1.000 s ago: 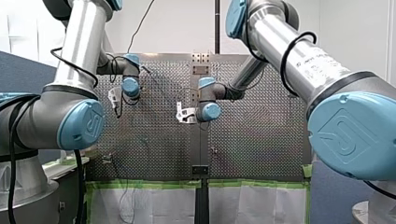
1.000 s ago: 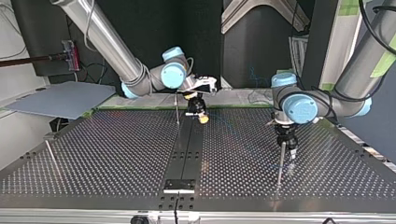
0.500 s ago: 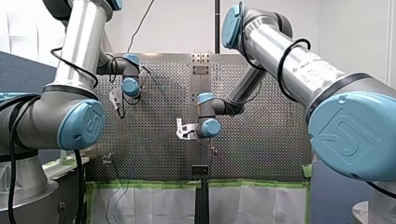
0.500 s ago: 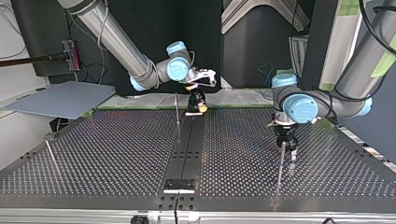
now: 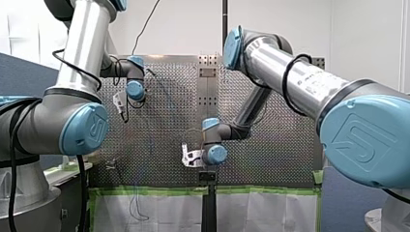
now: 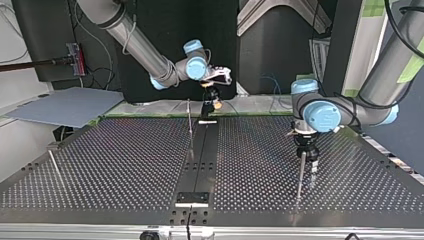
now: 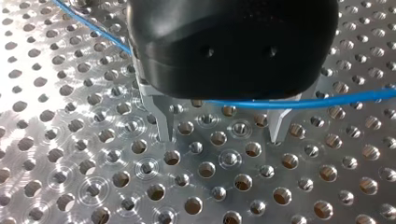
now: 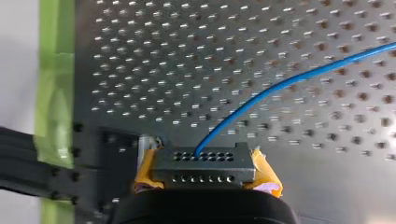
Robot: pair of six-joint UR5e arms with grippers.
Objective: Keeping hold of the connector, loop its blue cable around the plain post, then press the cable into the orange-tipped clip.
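Right wrist view: my right gripper (image 8: 204, 171) clamps the connector (image 8: 204, 161) at the near edge of the table (image 8: 289, 37). Its blue cable (image 8: 280, 86) seems light and floppy, so grip the rigid connector. My left gripper (image 7: 222, 133) gapes.

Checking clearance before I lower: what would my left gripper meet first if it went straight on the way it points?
The perforated table, bare just ahead of the open fingers of my left gripper. The blue cable crosses near the finger bases, depth unclear.
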